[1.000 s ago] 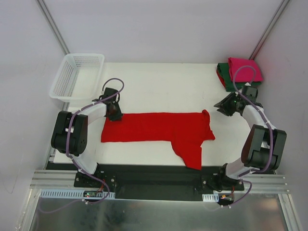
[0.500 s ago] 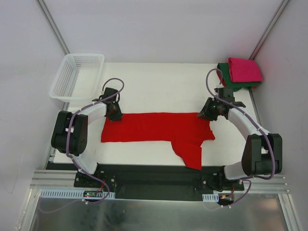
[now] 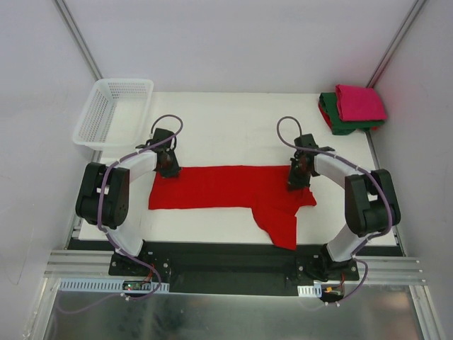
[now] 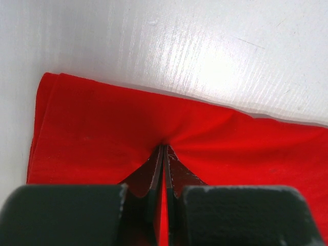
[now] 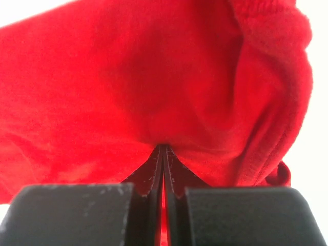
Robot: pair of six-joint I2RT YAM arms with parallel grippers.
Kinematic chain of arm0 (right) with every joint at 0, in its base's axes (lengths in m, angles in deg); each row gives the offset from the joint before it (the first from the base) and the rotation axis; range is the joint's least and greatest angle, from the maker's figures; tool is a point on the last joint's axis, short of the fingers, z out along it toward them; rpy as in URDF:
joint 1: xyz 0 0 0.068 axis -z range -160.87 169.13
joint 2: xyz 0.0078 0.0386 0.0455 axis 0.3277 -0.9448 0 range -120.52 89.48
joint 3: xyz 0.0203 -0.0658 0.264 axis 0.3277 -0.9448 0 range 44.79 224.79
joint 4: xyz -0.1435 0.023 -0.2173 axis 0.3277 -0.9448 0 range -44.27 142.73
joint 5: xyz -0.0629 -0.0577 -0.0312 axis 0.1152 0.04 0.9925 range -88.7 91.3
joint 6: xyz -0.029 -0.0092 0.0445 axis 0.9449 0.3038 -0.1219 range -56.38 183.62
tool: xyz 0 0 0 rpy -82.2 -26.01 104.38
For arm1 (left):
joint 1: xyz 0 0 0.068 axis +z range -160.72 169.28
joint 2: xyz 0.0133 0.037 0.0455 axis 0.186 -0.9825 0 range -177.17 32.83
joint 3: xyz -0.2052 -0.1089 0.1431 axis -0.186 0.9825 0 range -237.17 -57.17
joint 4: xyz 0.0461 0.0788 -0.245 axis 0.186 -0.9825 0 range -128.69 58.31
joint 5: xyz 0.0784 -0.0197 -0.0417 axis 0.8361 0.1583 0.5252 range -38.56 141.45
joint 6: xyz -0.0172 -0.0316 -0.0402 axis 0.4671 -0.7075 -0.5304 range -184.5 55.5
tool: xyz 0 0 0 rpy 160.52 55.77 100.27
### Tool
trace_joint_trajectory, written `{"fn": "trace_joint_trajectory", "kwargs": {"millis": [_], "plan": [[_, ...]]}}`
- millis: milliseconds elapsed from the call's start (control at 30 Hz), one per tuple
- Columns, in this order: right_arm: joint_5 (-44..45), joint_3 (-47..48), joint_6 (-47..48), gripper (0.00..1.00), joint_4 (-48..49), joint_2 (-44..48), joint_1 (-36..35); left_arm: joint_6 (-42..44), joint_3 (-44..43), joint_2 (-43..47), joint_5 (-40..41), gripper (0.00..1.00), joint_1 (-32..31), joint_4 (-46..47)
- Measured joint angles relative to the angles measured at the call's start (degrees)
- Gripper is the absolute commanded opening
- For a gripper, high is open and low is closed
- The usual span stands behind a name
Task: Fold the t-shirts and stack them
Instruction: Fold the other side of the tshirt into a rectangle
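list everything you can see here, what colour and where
red t-shirts: 2, bright red, one spread flat across the middle of the table, one folded under the green one
pink t-shirt: 1, magenta, folded, on top of the green one at the far right corner
green t-shirt: 1, dark green, folded, under the pink one
basket: 1, white mesh, far left corner
table: 1, white
arms: 2, white and black, at the near edge
left tool: 1, black, shut on the flat red t-shirt's far left edge
right tool: 1, black, shut on its far right edge
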Motion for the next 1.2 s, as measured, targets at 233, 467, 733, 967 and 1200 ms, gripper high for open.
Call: {"fn": "trace_joint_trajectory", "kwargs": {"millis": [233, 467, 733, 967, 1200], "plan": [[5.3, 8.5, 0.0, 0.01, -2.5, -6.9, -0.7, 0.3, -2.0, -1.5, 0.0, 0.00, 0.0, -1.2], [7.9, 14.3, 0.0, 0.01, -4.2, -11.4, -0.7, 1.7, -8.0, -6.1, 0.0, 0.00, 0.4, -2.8], [8.4, 13.3, 1.1, 0.14, -1.8, -9.5, -0.7, 3.2, -12.1, -9.0, 0.0, 0.00, 0.7, -3.3], [9.1, 11.0, 2.0, 0.29, -1.4, 5.1, -1.2, 5.5, -12.4, -3.8, 0.6, 0.23, -0.2, -4.2], [9.6, 5.0, 1.4, 0.35, -3.6, 16.4, -7.7, 4.0, -8.6, 14.6, 0.3, 0.93, -8.1, -1.9]]}}
